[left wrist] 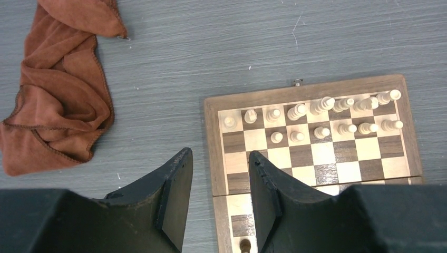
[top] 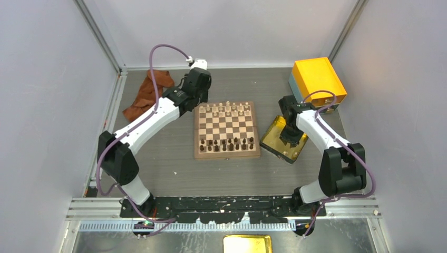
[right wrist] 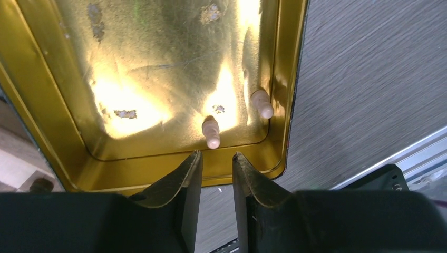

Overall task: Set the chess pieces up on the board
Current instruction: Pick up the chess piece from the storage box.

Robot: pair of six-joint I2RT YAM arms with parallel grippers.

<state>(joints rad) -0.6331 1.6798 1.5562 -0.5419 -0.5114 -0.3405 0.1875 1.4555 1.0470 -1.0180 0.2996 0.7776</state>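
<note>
Top external view: the pale cream chess pieces (top: pixel 232 109) stand in two ranks along the far edge of the chessboard (top: pixel 226 154), the dark brown chessmen (top: pixel 226 143) ranked along its near edge; the board lies mid-table, between the two arms. Two more pale pawns (right wrist: pixel 211 132) stand upright in the golden tray (right wrist: pixel 31 95) just right of the board, one touching the tray's wall; the right gripper (right wrist: pixel 217 154) hangs over the tray's rim near them, jaws slightly parted and grasping nothing. Over the board's far left corner the left gripper (left wrist: pixel 220 153) hovers, jaws apart and empty; a rust-brown cloth (left wrist: pixel 58 105) lies crumpled further left on the grey table (top: pixel 174 168); an orange-yellow box (top: pixel 318 79) sits behind the tray.
</note>
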